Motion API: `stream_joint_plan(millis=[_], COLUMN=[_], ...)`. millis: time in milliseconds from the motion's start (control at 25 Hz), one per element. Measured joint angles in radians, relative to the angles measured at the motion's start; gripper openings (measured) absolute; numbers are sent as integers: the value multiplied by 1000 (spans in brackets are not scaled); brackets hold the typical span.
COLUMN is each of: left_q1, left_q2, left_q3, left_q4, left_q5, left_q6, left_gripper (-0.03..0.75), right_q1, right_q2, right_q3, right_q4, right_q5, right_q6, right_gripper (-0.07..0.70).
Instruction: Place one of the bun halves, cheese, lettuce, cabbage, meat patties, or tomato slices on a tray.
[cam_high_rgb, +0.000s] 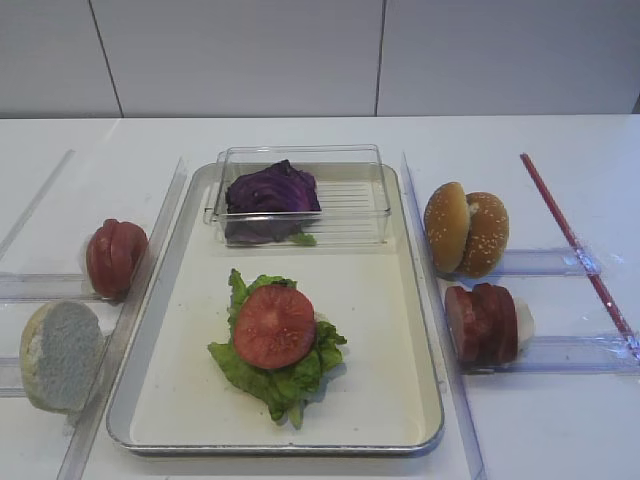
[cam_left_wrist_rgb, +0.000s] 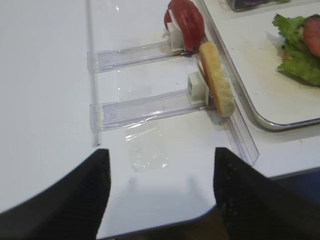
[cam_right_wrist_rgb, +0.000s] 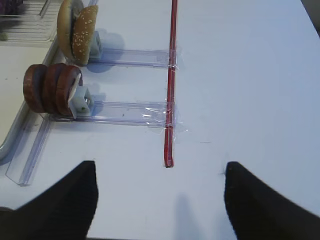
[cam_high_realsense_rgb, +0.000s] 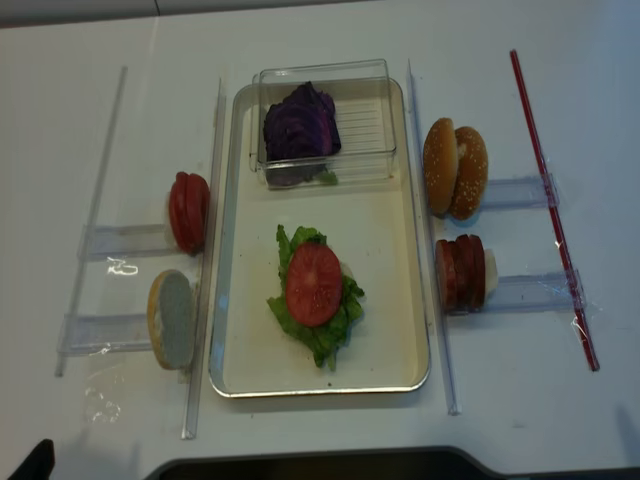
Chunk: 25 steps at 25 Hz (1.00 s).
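Start at the tray (cam_high_rgb: 190, 330): a lettuce (cam_high_rgb: 285, 375) leaf lies on its cream floor toward the near end, and one tomato slice (cam_high_rgb: 274, 326) rests flat on top of it. Treat these two placements as done. At the far end of the tray, the cabbage (cam_high_rgb: 270, 190) sits inside a clear plastic box (cam_high_rgb: 360, 200), not on the tray floor itself.

Check the supplies outside the rim. To the left, the remaining tomato slices (cam_high_rgb: 116, 256) stand on edge in a clear holder, with a single bun half (cam_high_rgb: 60, 355) nearer to you. To the right stand two sesame bun halves (cam_high_rgb: 465, 230) and the stacked meat patties (cam_high_rgb: 482, 322). No cheese is identifiable.

Both arms are off the work area. The left gripper (cam_left_wrist_rgb: 157, 195) and right gripper (cam_right_wrist_rgb: 160, 200) each show spread fingers with bare table between them, grasping nothing. Judge the patties, buns and cabbage as still outstanding.
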Motion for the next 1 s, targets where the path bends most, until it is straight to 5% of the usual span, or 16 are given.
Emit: stream_joint_plan(millis=[200, 1000], left_q1=[54, 54], left_q2=[0, 0], left_q3=[0, 0], left_q4=[0, 0], left_q5=[0, 0], left_q6=[0, 0], left_gripper=[449, 449], right_q1=[0, 0], right_q2=[0, 0], right_q3=[0, 0], right_q4=[0, 0], right_q5=[0, 0], right_q6=[0, 0], right_gripper=[562, 562])
